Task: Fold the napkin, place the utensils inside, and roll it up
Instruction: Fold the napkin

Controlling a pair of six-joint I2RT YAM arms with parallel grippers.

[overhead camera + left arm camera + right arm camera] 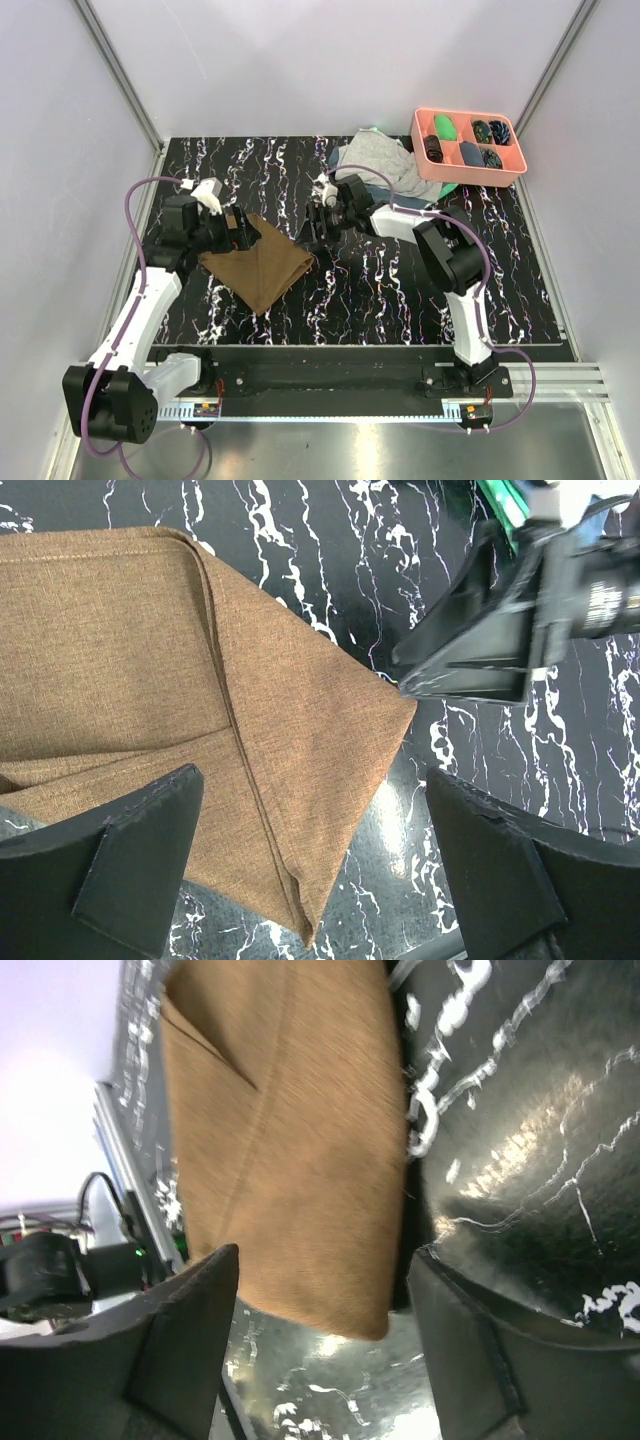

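Napkin (258, 262) is lying folded on the worktop (400, 290), left claw (237, 231) and right claw (317, 223) both hanging apart, empty; utensils unseen, rolling not yet done.

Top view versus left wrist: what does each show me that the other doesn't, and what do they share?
Only the top view: the pink tray and grey cloth at the back right, plus both whole arms. Only the left wrist: the layered fold edges of the napkin up close, framed by the spread left fingers. Both: the folded napkin lying on the table, with the right gripper close by one corner.
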